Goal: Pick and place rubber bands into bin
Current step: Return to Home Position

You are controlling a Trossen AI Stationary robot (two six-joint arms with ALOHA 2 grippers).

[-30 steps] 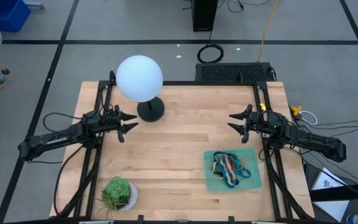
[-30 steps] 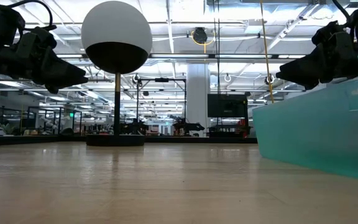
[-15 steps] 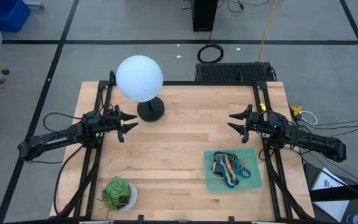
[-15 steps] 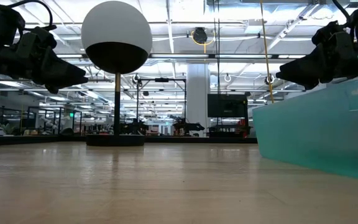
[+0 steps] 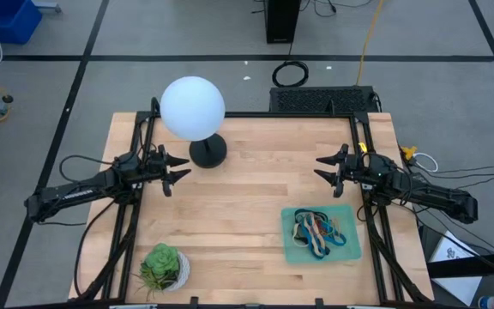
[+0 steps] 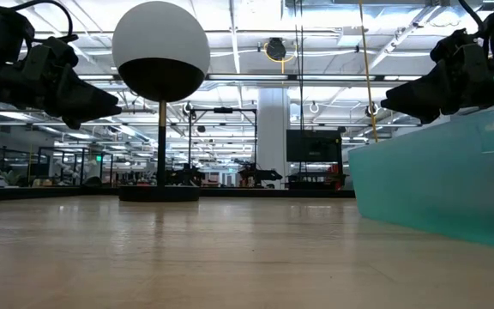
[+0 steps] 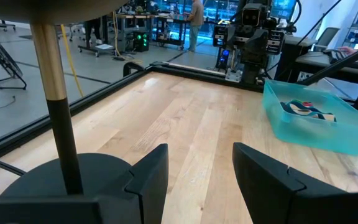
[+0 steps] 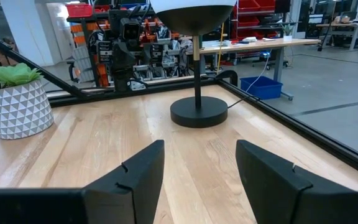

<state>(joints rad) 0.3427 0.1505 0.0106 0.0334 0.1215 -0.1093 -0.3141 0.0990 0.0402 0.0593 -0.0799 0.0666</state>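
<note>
The mint-green bin [image 5: 321, 234] stands on the wood table at the near right, and several rubber bands [image 5: 317, 230], black, blue, tan and orange, lie tangled inside it; they show too in the left wrist view [image 7: 308, 109]. My left gripper [image 5: 183, 166] hovers open above the table's left side, next to the lamp's base. My right gripper [image 5: 319, 166] hovers open above the right side, just beyond the bin's far edge. Neither has anything between its fingers.
A lamp with a white globe [image 5: 193, 106] on a black round base [image 5: 207, 153] stands at the far left-centre. A white patterned pot with a green succulent [image 5: 163, 267] sits at the near left corner. Bare wood [image 5: 247, 189] stretches between the two grippers.
</note>
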